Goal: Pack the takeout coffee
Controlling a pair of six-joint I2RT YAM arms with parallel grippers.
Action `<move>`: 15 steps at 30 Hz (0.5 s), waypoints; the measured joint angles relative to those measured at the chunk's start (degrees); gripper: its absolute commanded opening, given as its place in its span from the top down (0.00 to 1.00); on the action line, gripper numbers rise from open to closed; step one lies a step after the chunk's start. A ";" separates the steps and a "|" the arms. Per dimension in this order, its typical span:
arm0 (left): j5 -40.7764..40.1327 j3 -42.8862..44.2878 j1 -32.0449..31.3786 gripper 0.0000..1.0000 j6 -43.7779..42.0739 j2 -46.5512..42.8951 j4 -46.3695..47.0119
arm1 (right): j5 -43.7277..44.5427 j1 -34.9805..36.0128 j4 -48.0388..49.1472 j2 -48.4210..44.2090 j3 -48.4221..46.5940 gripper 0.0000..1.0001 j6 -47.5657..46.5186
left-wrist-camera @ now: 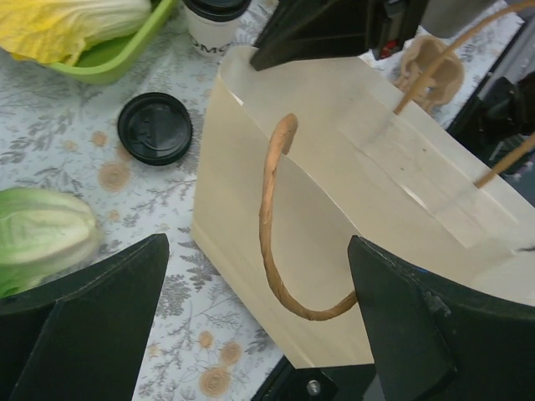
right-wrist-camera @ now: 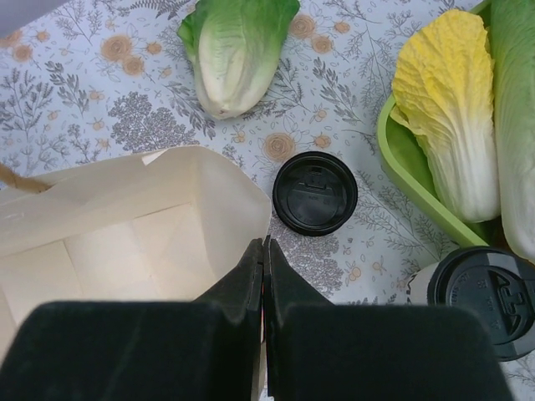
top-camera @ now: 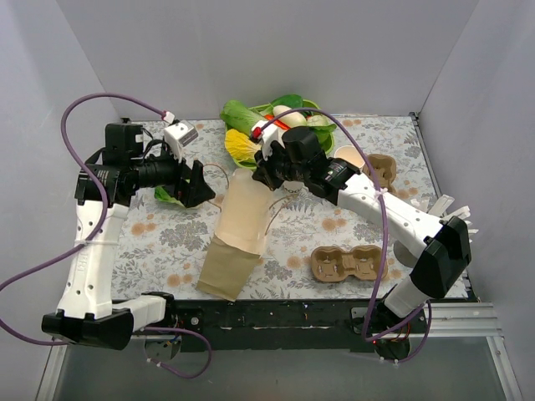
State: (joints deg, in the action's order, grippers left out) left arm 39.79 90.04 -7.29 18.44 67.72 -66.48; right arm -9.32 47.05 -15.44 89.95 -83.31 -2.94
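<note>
The takeout coffee, a cream cup with a black lid point(right-wrist-camera: 473, 289), stands by the green tray and also shows in the left wrist view point(left-wrist-camera: 216, 18). A cream paper bag point(top-camera: 242, 213) sits mid-table with its mouth open point(right-wrist-camera: 125, 238). My right gripper point(right-wrist-camera: 266, 244) is shut on the bag's rim at the corner nearest the coffee point(top-camera: 261, 175). My left gripper point(left-wrist-camera: 259, 322) is open at the bag's other side point(top-camera: 201, 185), its fingers either side of the brown rope handle point(left-wrist-camera: 274, 225) without touching it.
A loose black lid point(right-wrist-camera: 315, 192) lies on the cloth between bag and tray. A lettuce head point(right-wrist-camera: 236, 46) lies near the left gripper. The green tray point(right-wrist-camera: 405, 171) holds a napa cabbage point(right-wrist-camera: 451, 109). Cardboard cup carriers point(top-camera: 349, 263) lie at the front right and back right.
</note>
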 measured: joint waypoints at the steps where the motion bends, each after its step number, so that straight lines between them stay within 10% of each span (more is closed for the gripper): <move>1: 1.16 0.02 0.00 0.11 0.04 -0.07 -0.96 | 0.15 -0.07 0.00 0.00 -0.02 0.99 0.61; 15: 9.57 -4.94 0.00 0.15 10.62 -4.83 -0.26 | 6.64 -0.11 -7.61 5.79 -13.27 0.99 12.13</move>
State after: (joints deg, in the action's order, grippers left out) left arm 49.36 85.10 -7.29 29.06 62.89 -66.74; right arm -2.68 46.94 -23.05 95.74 -96.57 9.19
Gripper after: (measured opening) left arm 0.893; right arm 0.022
